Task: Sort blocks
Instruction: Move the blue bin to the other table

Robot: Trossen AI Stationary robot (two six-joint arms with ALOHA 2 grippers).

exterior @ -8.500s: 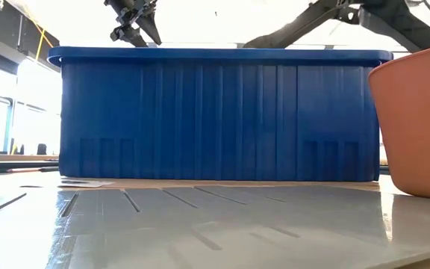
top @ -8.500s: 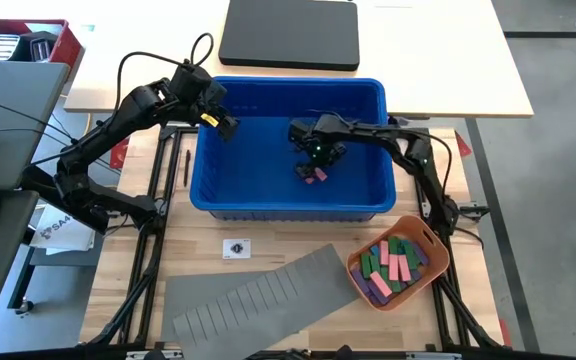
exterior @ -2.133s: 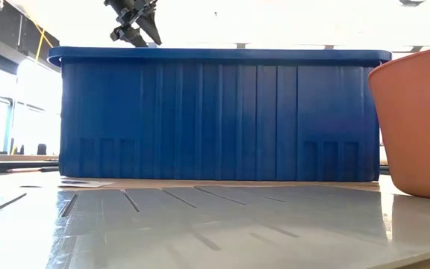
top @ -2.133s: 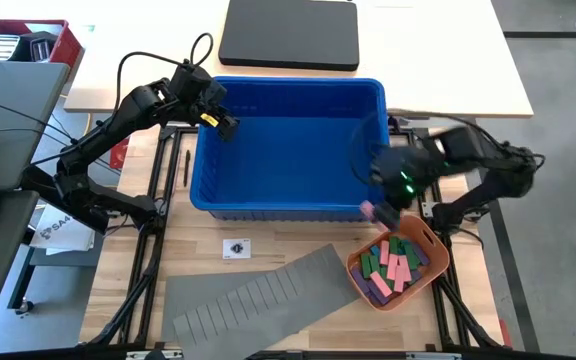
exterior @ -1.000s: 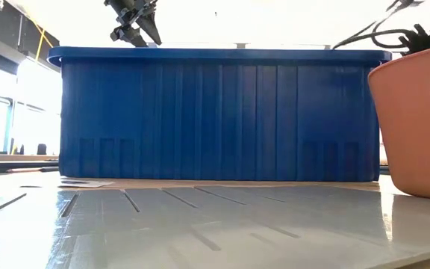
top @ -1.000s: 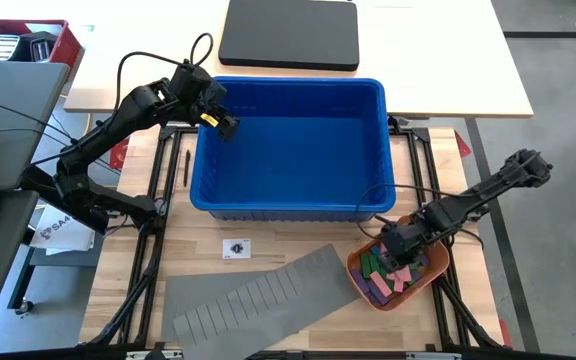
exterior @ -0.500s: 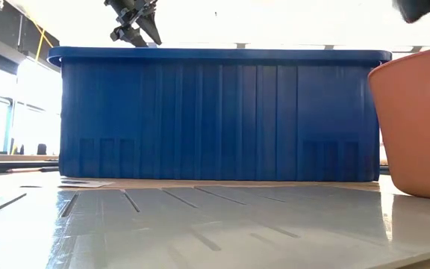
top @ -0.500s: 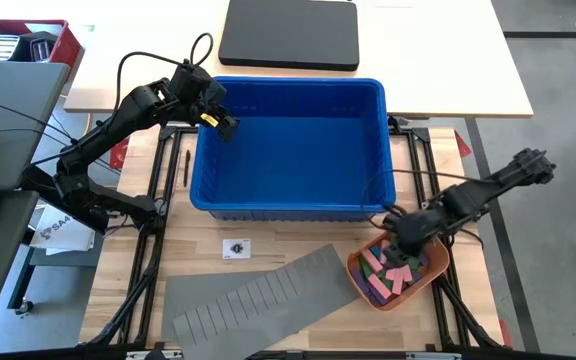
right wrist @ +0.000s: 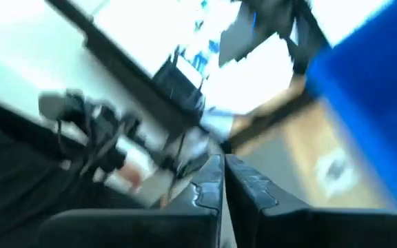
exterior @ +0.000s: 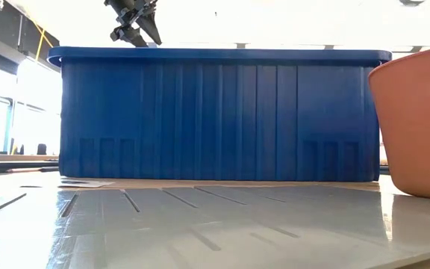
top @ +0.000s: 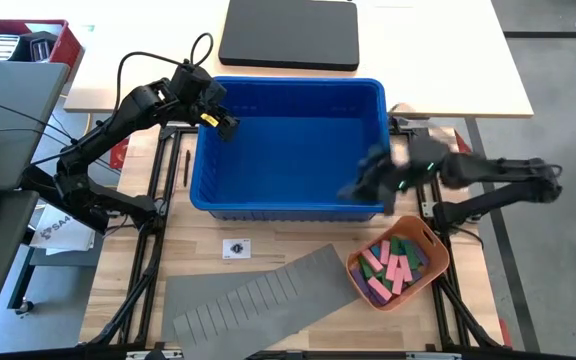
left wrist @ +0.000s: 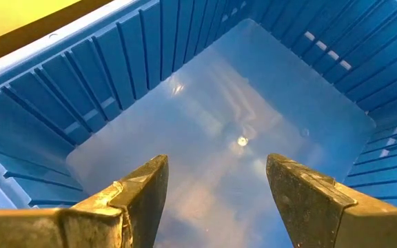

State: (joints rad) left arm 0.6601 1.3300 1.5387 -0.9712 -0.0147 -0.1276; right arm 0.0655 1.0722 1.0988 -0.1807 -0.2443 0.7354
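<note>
1. Our right gripper (top: 368, 183) has left the orange tray (top: 438, 252), where it hung over the blocks (top: 393, 265) half a second ago, and now sits blurred over the blue bin (top: 288, 90) at its 4 o'clock corner.
2. Its fingers (right wrist: 216, 186), apart over the tray a moment ago, are now pressed together with nothing between them.
3. The pink block we carried out of the bin earlier is no longer in the gripper; the bin floor, where it lay at the start, is bare.
4. In the low view the right arm has gone from the 1 o'clock corner.
</note>
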